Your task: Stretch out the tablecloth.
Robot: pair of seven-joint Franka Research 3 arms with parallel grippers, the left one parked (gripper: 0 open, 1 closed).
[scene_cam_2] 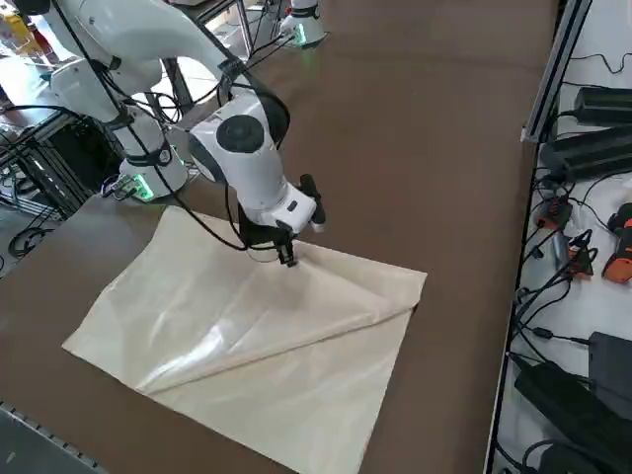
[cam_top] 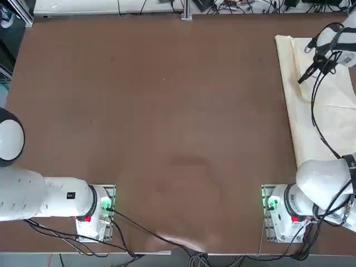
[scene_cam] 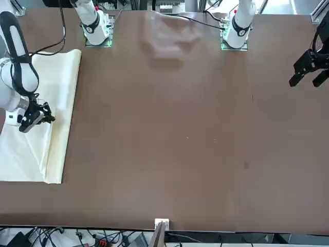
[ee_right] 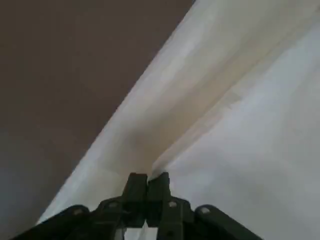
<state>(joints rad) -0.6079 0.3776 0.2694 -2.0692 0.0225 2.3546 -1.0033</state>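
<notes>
While the table (cam_top: 167,111) spreads wide and brown under me, the cloth (scene_cam_2: 247,346) lies only along its right edge, on my side, well apart from the bare middle. It is cream, thin and creased, and it is not flat: 1 layer is folded back over the rest, so a long diagonal fold runs across it in the right side view, with a doubled strip along the side nearest the table's centre. In the top view that strip shows as a narrow band running from the far edge back toward my base (cam_top: 286,214), while the rest of the cloth runs out of the picture to the right. In the front view the cloth reaches from near my base down to a corner close to the table's far edge.

My arm (scene_cam_2: 242,148) bends over the cloth, its cable looping down beside it. My gripper (scene_cam_2: 287,258) points down at the folded layer, near the edge that faces the table's centre. My jaws are shut, the 2 black fingers (ee_right: 135,187) pressed flat together with no gap between them. Their tips sit right at the line where the upper layer's edge meets the layer below. Some cloth is pinched between them.
</notes>
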